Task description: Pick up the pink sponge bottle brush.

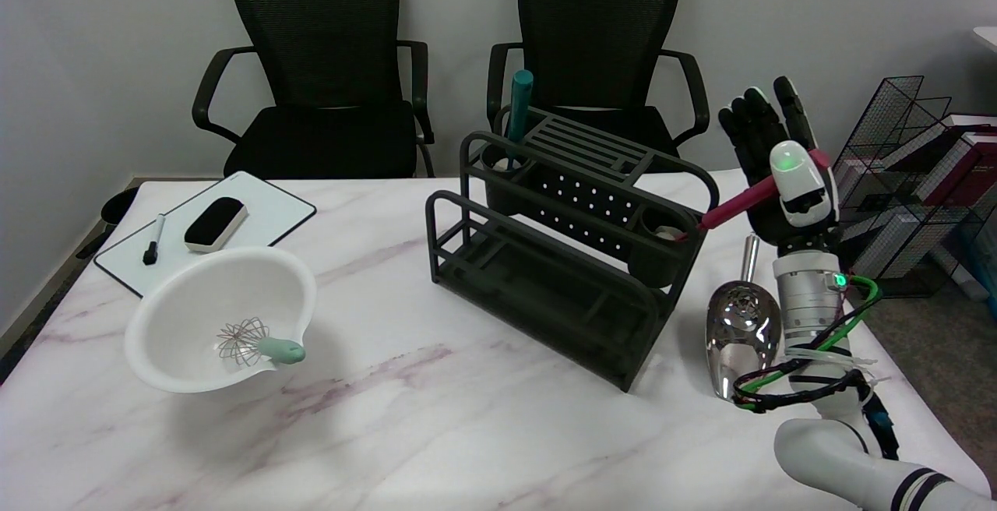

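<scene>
Here the pink sponge bottle brush (732, 209) leans out of the dark rack's (561, 262) right cup, its handle slanting up-right across the right hand's (775, 176) palm, whose fingers stand spread, not yet gripping.

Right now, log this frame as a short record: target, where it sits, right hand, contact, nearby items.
target: pink sponge bottle brush
location: head down in the right cup of the dark rack, handle leaning out to the right
right hand: raised at the handle's upper end, fingers spread
contact: handle passes across the palm, behind the thumb; grip cannot be told
nearby: metal scoop on the table below the hand; teal-handled tool in the rack's left cup
</scene>
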Controlling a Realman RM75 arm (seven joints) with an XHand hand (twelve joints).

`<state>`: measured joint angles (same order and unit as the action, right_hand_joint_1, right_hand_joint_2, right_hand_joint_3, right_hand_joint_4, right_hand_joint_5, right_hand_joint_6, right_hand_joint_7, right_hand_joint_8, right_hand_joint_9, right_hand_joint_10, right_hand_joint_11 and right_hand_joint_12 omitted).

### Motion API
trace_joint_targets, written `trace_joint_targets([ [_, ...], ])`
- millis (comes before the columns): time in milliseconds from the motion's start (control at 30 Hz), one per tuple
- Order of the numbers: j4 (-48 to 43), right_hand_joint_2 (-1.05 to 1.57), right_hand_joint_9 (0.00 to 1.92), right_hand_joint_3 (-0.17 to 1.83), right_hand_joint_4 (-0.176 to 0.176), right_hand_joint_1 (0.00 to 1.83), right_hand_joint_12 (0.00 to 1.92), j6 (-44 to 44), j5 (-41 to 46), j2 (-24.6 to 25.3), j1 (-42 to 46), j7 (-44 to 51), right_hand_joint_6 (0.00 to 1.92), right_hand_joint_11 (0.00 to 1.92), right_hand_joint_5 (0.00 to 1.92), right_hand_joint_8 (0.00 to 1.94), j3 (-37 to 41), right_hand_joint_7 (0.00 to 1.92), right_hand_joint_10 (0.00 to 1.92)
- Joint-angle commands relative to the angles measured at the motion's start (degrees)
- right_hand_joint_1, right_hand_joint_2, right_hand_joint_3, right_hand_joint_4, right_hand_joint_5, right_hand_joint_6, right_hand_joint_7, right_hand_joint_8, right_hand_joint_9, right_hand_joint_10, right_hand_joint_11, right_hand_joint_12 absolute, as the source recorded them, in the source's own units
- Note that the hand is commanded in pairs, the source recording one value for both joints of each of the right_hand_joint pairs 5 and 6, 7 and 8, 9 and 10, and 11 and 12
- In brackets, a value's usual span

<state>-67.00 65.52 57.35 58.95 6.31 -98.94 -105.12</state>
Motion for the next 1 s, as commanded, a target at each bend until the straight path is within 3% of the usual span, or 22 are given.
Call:
trace_joint_targets([
  [33, -2.19, 0.10, 0.42, 0.87, 0.000, 1.05, 0.45, -2.48, -3.97, -0.94, 0.47, -0.89, 0.24, 0.45, 0.24, 0.45, -0.87, 0.45, 0.42],
  [367, 0.68, 0.10, 0.45, 0.93, 0.000, 1.05, 0.47, -2.50, -9.34, -1.27, 0.87, -0.89, 0.30, 0.47, 0.30, 0.45, -0.24, 0.45, 0.45],
  [500, 0.85, 0.13, 0.56, 0.92, 0.000, 1.05, 0.55, -2.18, -9.27, -1.27, 0.96, -0.89, 0.56, 0.55, 0.56, 0.52, -0.24, 0.52, 0.56],
  [700, 1.25, 0.14, 0.92, 0.88, 0.000, 1.04, 0.96, -1.70, -8.86, -1.27, 1.04, -0.89, 0.83, 0.96, 0.83, 0.87, 0.25, 0.87, 0.92],
  [767, 1.25, 0.16, 1.09, 0.86, 0.000, 1.04, 1.11, -1.78, -8.86, -1.27, 0.96, -0.89, 0.90, 1.11, 0.90, 1.09, 0.48, 1.09, 1.09],
  [867, 0.85, 0.19, 1.29, 0.84, 0.000, 1.05, 1.25, -2.25, -8.94, -1.27, 0.80, -0.89, 0.98, 1.25, 0.98, 1.34, 1.03, 1.34, 1.29],
  [1000, 0.13, 0.23, 1.44, 0.82, 0.000, 1.02, 1.30, -2.26, -9.18, -1.27, 0.56, -0.58, 1.05, 1.30, 1.05, 1.47, 1.59, 1.47, 1.44],
])
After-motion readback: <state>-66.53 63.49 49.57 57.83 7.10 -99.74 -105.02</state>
